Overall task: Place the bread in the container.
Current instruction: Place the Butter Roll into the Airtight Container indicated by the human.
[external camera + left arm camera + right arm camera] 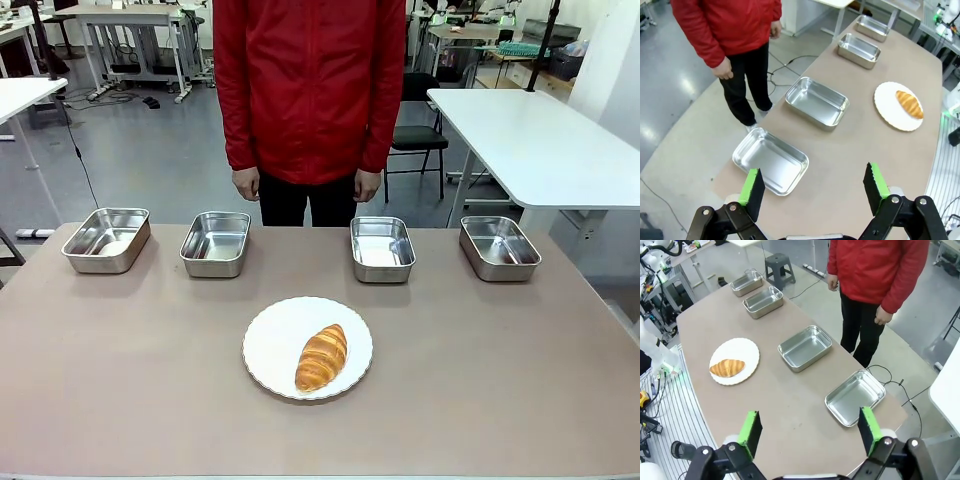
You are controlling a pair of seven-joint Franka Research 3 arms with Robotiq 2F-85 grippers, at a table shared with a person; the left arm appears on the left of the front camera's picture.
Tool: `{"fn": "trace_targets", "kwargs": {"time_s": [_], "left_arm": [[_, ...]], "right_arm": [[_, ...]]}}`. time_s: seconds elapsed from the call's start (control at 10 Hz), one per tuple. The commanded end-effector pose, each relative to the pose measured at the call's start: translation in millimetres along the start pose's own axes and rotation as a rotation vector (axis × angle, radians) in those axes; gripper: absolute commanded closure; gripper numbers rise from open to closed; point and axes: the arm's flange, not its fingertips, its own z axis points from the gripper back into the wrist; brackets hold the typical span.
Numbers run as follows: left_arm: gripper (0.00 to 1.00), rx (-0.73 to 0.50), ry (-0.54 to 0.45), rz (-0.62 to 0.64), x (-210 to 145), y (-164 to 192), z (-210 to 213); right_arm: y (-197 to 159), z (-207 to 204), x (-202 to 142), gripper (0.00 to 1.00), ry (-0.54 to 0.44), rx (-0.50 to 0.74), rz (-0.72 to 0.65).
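Lying on the plate: the bread [321, 357], a golden-brown croissant with a striped crust, set at a slant on the right half of a round white plate [265, 345]. Nothing touches it.
Plate position: near the middle of the table [520, 390], on the robot's side of the row of containers and well apart from each of them.
Containers: four alike shallow steel pans in a row along the far edge, namely the far-left container [100, 262], inner-left container [212, 266], inner-right container [382, 273] and far-right container [497, 272]. All stand upright with bare, shiny floors.
Bread relative to containers: the plate sits in front of the gap between the two inner containers. The bread is in none of them.
Left pincer [812, 170]: jaws spread wide, green pads [749, 186] facing each other, nothing held. It hovers over the table's left end, with the far-left container [771, 160] just beyond its fingers and the bread [909, 104] far off toward the upper right.
Right pincer [809, 412]: jaws likewise wide apart and holding nothing. It hovers over the table's right end, with the far-right container [855, 397] just beyond its fingers and the bread [727, 368] well off to the left on its plate [742, 352].
Person [310, 90]: stands in a red jacket at the far side, hands [246, 184] hanging at the sides, clear of the table.
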Motion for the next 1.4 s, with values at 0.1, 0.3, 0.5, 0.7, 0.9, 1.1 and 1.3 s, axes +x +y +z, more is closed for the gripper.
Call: {"fn": "trace_targets", "kwargs": {"time_s": [0.1, 0.3, 0.5, 0.7, 0.9, 1.1, 1.3], "left_arm": [[0.0, 0.025, -0.024, 0.021, -1.6, -3.7, -0.4], [0.0, 0.003, -0.002, 0.005, -1.0, 0.5, 0.2], [0.0, 0.003, -0.002, 0.005, -1.0, 0.5, 0.2], [0.0, 0.003, -0.002, 0.005, -1.0, 0.5, 0.2], [0.0, 0.003, -0.002, 0.005, -1.0, 0.5, 0.2], [0.0, 0.003, -0.002, 0.005, -1.0, 0.5, 0.2], [0.0, 0.003, -0.002, 0.005, -1.0, 0.5, 0.2]], "right_arm": [[-3.5, -2.6, -1.3, 0.0, -0.026, 0.004, 0.019], [-1.6, -2.2, -0.4, 0.0, 0.0, -0.001, 0.0], [-1.6, -2.2, -0.4, 0.0, 0.0, -0.001, 0.0], [-1.6, -2.2, -0.4, 0.0, 0.0, -0.001, 0.0], [-1.6, -2.2, -0.4, 0.0, 0.0, -0.001, 0.0], [-1.6, -2.2, -0.4, 0.0, 0.0, -0.001, 0.0], [-1.6, -2.2, -0.4, 0.0, 0.0, -0.001, 0.0]]}}
